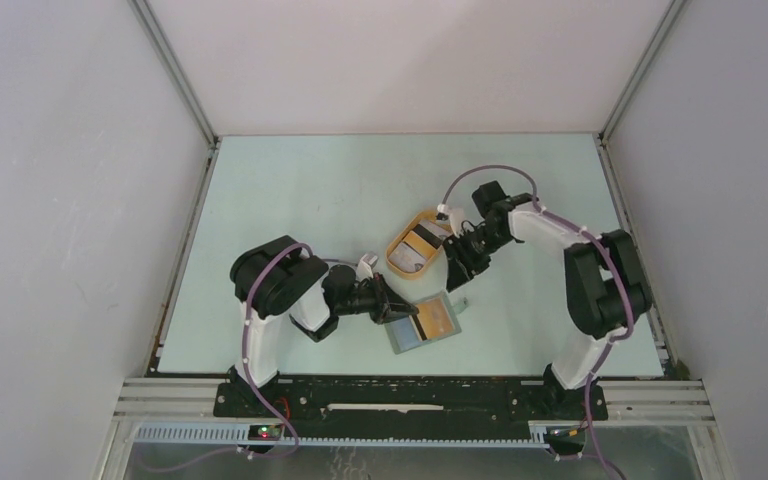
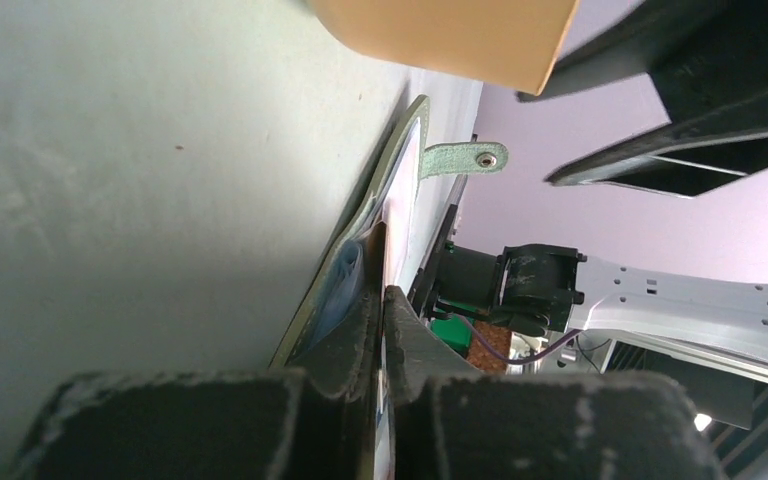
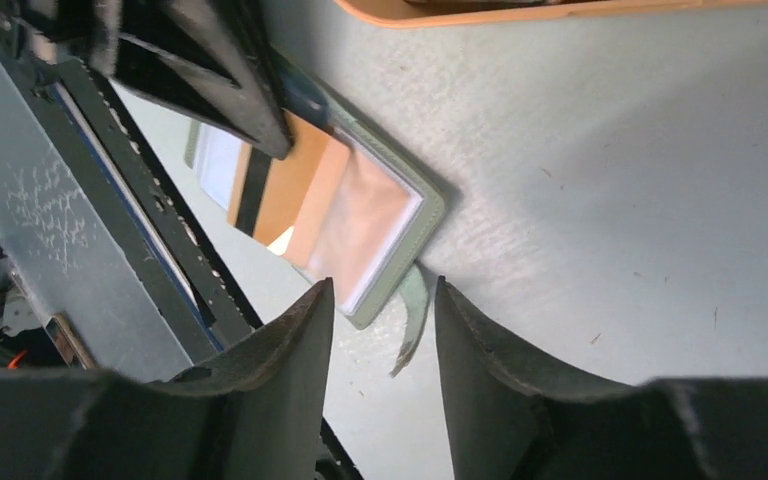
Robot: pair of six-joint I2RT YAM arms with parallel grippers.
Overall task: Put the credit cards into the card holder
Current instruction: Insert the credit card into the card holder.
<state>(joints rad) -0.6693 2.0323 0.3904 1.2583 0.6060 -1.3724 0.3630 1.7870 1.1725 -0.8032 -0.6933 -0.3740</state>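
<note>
The grey-green card holder lies open on the table near the front edge, its snap tab sticking out to the side. A tan credit card with a dark stripe sits partly under the holder's clear pocket. My left gripper is shut on that card's outer edge, low against the table. My right gripper hovers open just above the holder's tab corner, with nothing between its fingers. More credit cards lie in the orange tray.
The orange oval tray stands just behind the card holder, close to the right gripper. Grey walls enclose the table on three sides. The arm bases and a black rail run along the near edge.
</note>
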